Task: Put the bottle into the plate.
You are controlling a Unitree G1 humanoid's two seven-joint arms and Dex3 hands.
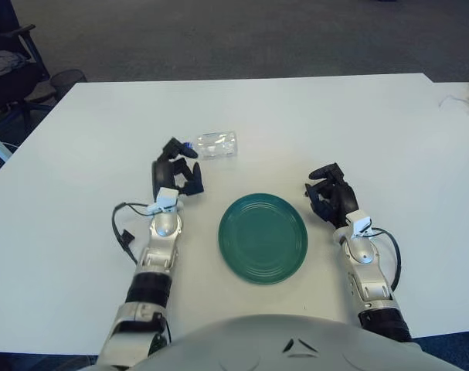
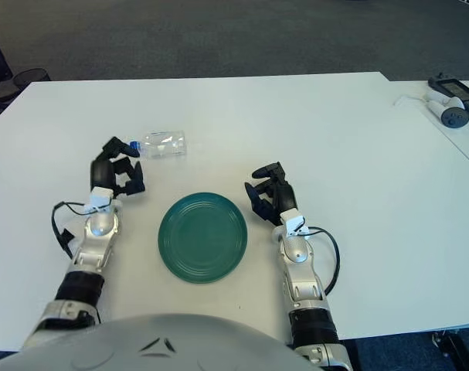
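**Clear plastic bottle not yet grasped, left hand reaching in**

Clear bottle (image 1: 216,144) lies on its side on the white table (image 1: 358,124), beyond the green plate (image 1: 263,238) and off to the plate's left, well apart from its rim. Blue cap (image 1: 188,146) points away from the plate's side, toward the left hand.

Step in hand, as I judge it: the reach. Left hand (image 1: 175,171) sits left of the plate and just short of the bottle's cap end, fingers curled and holding nothing. One fingertip shows right at the cap; contact cannot be told. Right hand (image 1: 328,195) shows just right of the plate, fingers loosely curled, nothing in them, looks idle.

Next move probably calls for the left hand to go a bit further past the cap and close around the bottle's body, not the cap end. A round bottle lying flat may roll off if nudged. Then lift and carry back toward the plate, set down inside the rim. Plate is bare.

Writing: no label, brand or readable text on the bottle, plate or hands.
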